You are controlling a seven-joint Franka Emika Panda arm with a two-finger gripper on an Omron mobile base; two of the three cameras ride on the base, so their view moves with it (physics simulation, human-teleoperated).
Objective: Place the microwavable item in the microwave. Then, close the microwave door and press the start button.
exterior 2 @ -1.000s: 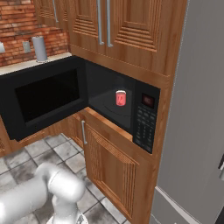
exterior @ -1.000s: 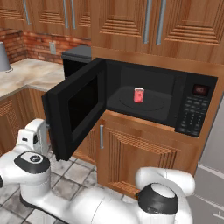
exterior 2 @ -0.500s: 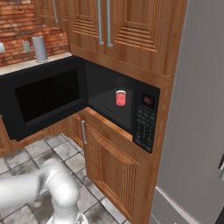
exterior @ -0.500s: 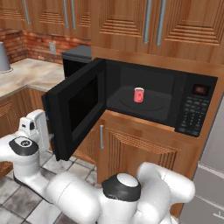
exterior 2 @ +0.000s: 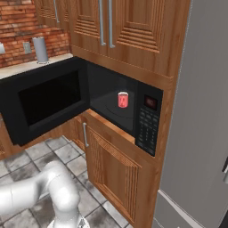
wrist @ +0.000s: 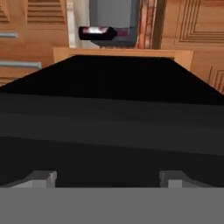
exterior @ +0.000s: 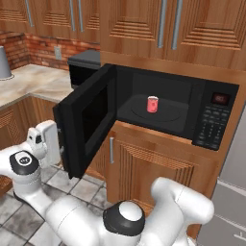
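Observation:
The small red cup (exterior: 152, 104) stands upright on the floor of the open microwave (exterior: 211, 127), near the middle; the right base view has the cup (exterior 2: 123, 99) left of the keypad panel of the microwave (exterior 2: 147, 120). The microwave door (exterior: 89, 125) is swung wide open to the left, as the door (exterior 2: 44, 100) also shows from the right. My gripper (exterior: 58, 144) sits low at the left, right up against the door's outer face. In the hand view the gripper (wrist: 109, 179) is open, its fingertips (wrist: 43, 177) wide apart, facing the door's black surface (wrist: 113, 113).
A plain black box appliance (exterior: 84, 65) and a grey canister (exterior: 4, 62) stand on the counter at the left. A grey fridge (exterior 2: 200, 133) stands right of the microwave. Wooden cabinets lie above and below. A dark bottle (wrist: 103, 33) lies beyond the door in the hand view.
My arm has swung further left and the hand has come closer to the outer face of the open door. The cup has stayed put, but the door has swung slightly shut.

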